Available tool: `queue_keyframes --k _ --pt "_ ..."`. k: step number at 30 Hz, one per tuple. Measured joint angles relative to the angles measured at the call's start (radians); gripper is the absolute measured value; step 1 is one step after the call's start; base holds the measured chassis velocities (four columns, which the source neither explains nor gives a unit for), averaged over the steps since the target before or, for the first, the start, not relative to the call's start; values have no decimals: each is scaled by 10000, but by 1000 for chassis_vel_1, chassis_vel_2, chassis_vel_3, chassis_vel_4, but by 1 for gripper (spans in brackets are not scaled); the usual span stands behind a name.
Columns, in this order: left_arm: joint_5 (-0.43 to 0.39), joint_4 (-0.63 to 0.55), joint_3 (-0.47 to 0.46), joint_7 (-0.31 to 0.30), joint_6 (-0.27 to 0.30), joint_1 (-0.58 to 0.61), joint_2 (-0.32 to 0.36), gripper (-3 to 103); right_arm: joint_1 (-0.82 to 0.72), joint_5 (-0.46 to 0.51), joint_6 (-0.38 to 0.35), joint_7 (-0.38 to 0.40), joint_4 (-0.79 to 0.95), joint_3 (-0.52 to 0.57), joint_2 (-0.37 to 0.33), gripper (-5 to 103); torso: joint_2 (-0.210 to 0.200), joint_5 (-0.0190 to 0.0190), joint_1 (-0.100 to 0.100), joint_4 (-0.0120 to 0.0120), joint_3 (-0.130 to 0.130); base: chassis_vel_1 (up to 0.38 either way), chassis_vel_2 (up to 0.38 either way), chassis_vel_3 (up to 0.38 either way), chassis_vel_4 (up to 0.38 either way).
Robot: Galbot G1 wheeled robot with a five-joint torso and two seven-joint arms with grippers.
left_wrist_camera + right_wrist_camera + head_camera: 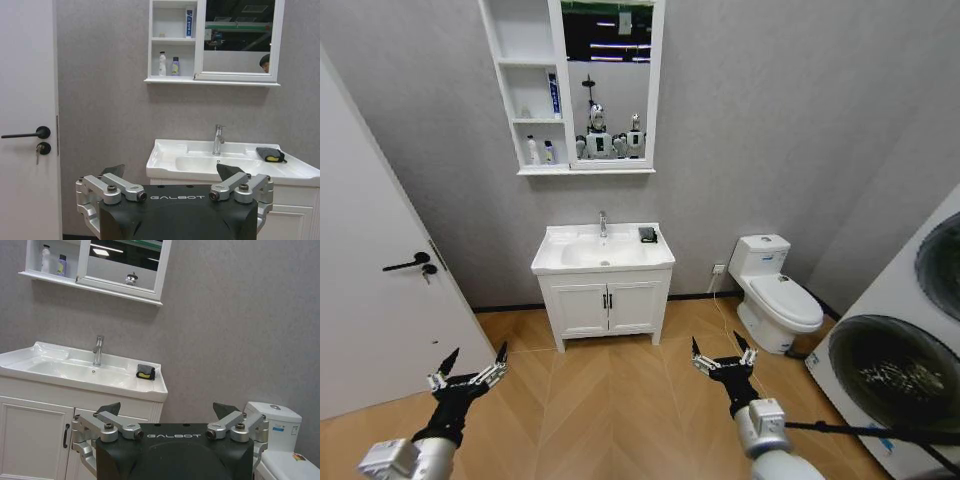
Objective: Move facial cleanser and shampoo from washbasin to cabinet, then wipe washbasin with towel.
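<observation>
The washbasin [552, 262] stands against the far wall on a low vanity, with a chrome tap [602, 223]. A dark towel [647, 235] lies on its right rear corner, also seen as towel [270, 154] and towel [145, 372]. Above hangs the cabinet [525, 90] beside its mirror. A blue-and-white tube [553, 95] stands on its middle shelf, and a white bottle [532, 150] and a small blue bottle [549, 152] on the lowest. I cannot tell which are the facial cleanser and shampoo. My left gripper [476, 353] and right gripper [718, 343] hang open and empty, well short of the vanity.
A white door [370, 280] with a black handle is on the left. A toilet [775, 295] stands right of the vanity [607, 305], and stacked drum machines [910, 350] fill the right edge. Open wooden floor [610, 400] lies between me and the vanity.
</observation>
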Motion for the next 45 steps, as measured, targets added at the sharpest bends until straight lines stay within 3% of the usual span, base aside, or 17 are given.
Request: queue_keyframes --k 45 --pt "0 0 -1 0 0 1 0 100 -1 0 -19 12 9 1 4 100 4 0 -4 0 -1 3 4 6 3"
